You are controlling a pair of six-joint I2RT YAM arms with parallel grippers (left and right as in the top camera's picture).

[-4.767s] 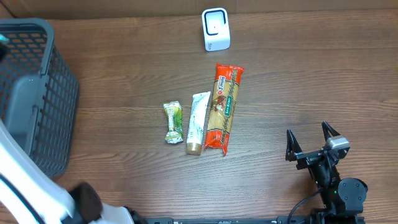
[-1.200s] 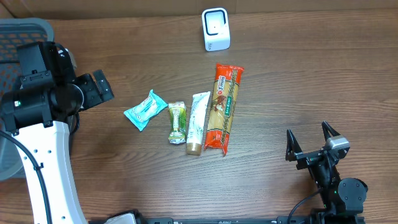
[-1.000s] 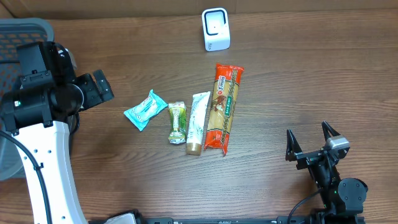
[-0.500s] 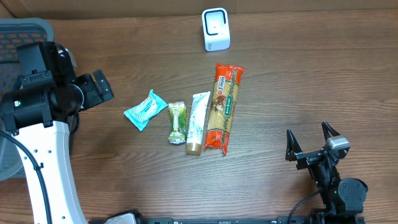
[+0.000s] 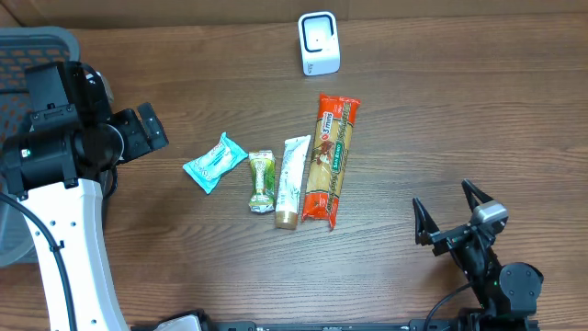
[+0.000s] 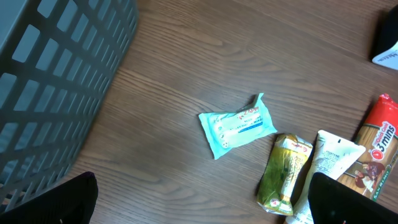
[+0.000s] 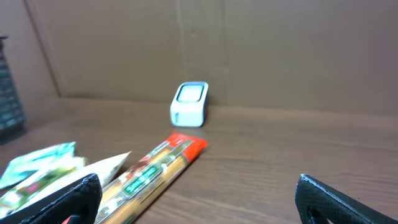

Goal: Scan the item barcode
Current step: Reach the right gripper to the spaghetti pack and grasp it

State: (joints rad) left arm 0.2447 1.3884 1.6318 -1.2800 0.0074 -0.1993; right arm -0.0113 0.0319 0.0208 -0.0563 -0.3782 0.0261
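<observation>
Four items lie in a row mid-table: a teal packet (image 5: 214, 162), a green snack wrapper (image 5: 262, 181), a white tube (image 5: 292, 181) and a long orange spaghetti pack (image 5: 332, 159). The white barcode scanner (image 5: 319, 43) stands at the back. My left gripper (image 5: 147, 131) hovers left of the teal packet (image 6: 237, 124), open and empty. My right gripper (image 5: 444, 202) stands open near the front right, facing the spaghetti pack (image 7: 155, 171) and the scanner (image 7: 189, 104), holding nothing.
A dark grey plastic basket (image 5: 37, 46) fills the far left corner, right behind my left arm; its wall (image 6: 56, 81) shows in the left wrist view. A cardboard wall closes off the back of the table.
Since the oldest frame the teal packet has appeared on the table and my left arm has come down and right from over the basket. In the last half second my right gripper shifted slightly left.
</observation>
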